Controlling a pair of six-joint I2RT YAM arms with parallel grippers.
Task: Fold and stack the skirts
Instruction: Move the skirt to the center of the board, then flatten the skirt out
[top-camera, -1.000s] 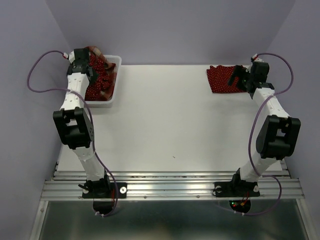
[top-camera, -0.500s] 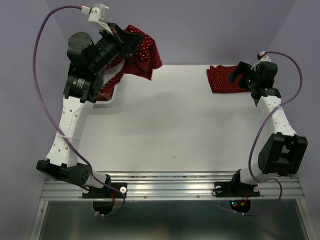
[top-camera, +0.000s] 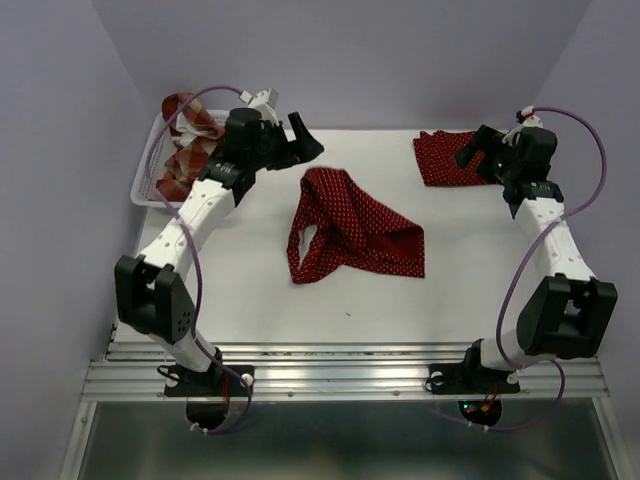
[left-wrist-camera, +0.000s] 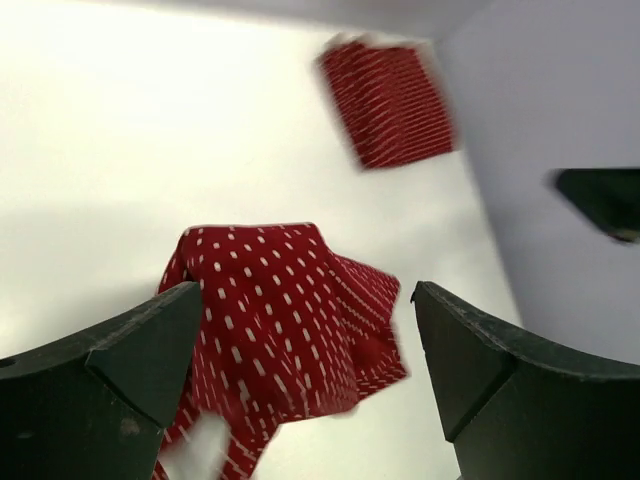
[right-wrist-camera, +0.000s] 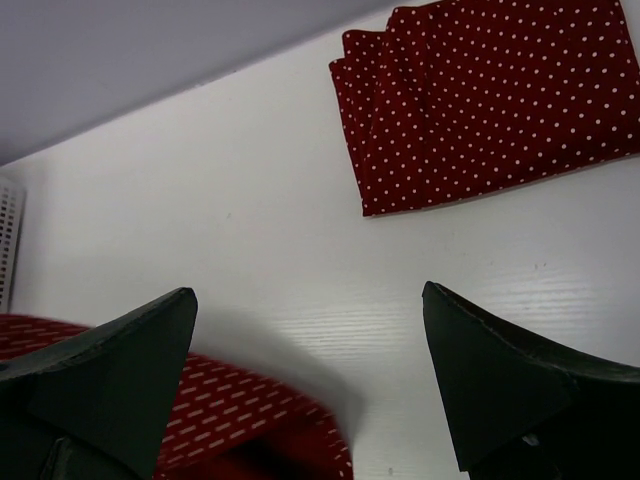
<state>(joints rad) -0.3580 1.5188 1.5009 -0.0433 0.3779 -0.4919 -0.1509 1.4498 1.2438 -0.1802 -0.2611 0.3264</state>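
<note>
Jaws on both arms are standing wide, gripping nothing. One folded polka-dot skirt (top-camera: 445, 158) is lying at the worktop's (top-camera: 250, 290) far right corner; a crumpled polka-dot skirt (top-camera: 350, 225) is lying mid-worktop, awaiting folding; the plaid skirt (top-camera: 185, 160) is waiting in the basket (top-camera: 140, 187), far left corner.

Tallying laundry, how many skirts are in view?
3: a loose polka-dot skirt mid-table, a folded polka-dot skirt far right, a plaid skirt in the basket far left. Others may hide beneath it.
</note>
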